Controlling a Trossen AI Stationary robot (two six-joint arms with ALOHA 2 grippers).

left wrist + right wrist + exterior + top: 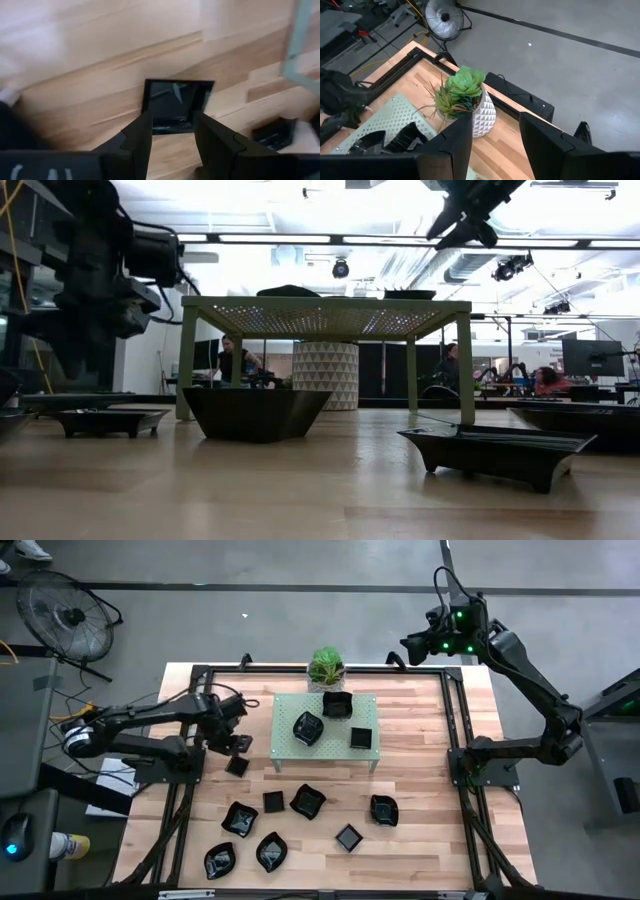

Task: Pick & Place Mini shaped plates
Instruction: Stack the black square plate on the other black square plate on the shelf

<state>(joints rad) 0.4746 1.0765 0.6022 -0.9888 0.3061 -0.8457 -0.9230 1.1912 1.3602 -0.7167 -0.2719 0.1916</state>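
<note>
Mini shaped plates (273, 802) mostly scattered over counter's (420, 790) near half, three on green rack (365, 760). Square plate (177, 102) lies just ahead of left hand (172, 145), between parted, empty fingers. Right hand (495, 145) open, empty, high over far edge near plant (462, 100).

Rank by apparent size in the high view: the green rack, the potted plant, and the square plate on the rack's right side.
1. Green rack, clearly largest.
2. Potted plant.
3. Square plate, smallest, clearly smaller than the plant.
</note>
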